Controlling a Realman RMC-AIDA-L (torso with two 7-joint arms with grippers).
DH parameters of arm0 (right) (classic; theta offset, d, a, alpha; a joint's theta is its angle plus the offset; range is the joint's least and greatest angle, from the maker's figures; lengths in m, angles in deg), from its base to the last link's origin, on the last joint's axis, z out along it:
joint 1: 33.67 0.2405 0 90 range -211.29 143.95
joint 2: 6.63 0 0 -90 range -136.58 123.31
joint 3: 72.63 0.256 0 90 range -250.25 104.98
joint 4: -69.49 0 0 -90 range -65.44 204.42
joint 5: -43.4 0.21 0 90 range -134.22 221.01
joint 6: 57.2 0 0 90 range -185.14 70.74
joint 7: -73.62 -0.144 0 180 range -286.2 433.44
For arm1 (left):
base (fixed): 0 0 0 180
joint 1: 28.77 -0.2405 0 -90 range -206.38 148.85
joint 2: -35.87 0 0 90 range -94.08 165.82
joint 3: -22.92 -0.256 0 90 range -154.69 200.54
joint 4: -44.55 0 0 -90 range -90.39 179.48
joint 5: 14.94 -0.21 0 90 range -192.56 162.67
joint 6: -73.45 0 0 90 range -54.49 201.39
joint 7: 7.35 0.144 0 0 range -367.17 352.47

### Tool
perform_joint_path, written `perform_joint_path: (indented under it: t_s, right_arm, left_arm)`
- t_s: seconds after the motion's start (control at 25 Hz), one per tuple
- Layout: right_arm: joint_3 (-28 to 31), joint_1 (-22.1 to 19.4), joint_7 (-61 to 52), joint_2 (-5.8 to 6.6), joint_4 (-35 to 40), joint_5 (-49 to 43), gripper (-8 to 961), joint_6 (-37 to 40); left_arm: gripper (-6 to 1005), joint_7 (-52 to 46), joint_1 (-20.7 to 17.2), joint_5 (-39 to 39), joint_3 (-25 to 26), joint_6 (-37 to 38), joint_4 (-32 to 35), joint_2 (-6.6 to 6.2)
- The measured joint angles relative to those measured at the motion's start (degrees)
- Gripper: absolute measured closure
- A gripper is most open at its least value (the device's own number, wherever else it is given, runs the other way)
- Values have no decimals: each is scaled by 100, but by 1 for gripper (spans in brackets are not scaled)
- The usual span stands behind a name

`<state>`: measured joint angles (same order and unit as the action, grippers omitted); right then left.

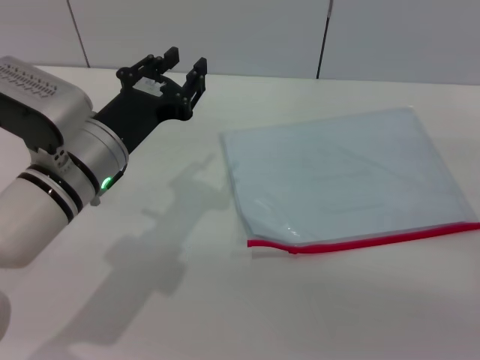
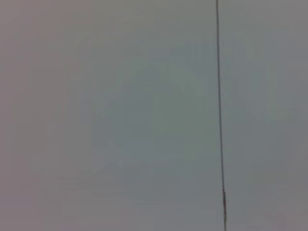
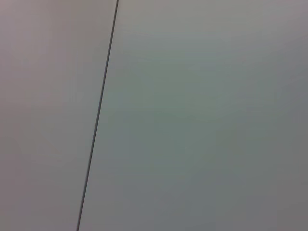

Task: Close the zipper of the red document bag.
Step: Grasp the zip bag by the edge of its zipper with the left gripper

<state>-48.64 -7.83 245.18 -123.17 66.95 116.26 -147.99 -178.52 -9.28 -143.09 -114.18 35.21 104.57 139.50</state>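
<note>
I am holding the left gripper (image 1: 175, 70) raised over the white table (image 1: 187, 300), well left of the red document bag (image 1: 341, 176), its arm reaching forward with the jaws standing apart and gripping nothing; the right arm is not showing in any view. The bag is lying flat to the right, its zipper (image 1: 375, 240) running along the near edge and the slider (image 1: 292, 250) sitting toward that edge's left end. Risk I am noting: the thin bag sliding or bunching if the slider is pulled with nothing pinning the bag.
</note>
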Motion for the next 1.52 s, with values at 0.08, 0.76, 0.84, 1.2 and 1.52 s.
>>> perform_joint_path:
  t_s: [0.08,0.76,0.84,1.2,1.52]
  right_arm:
    - [0,0,0,0,0,0,224,0]
    - [2,0,0,0,-9,-1,223,-1]
    - [1,1,0,0,-9,-7,223,-1]
    - [0,8,0,0,4,-5,224,0]
    - [0,18,0,0,16,-15,224,0]
  left_arm:
    - [551,-7,-4,-44,0,2,0,4]
    - [551,32,62,-1020,150,1651,796,-248]
    - [550,42,79,-1212,259,2343,1193,-350]
    - [546,928,-24,-1551,909,5112,2621,-284]
    - [542,1544,-38,-2143,1720,7847,3464,431]
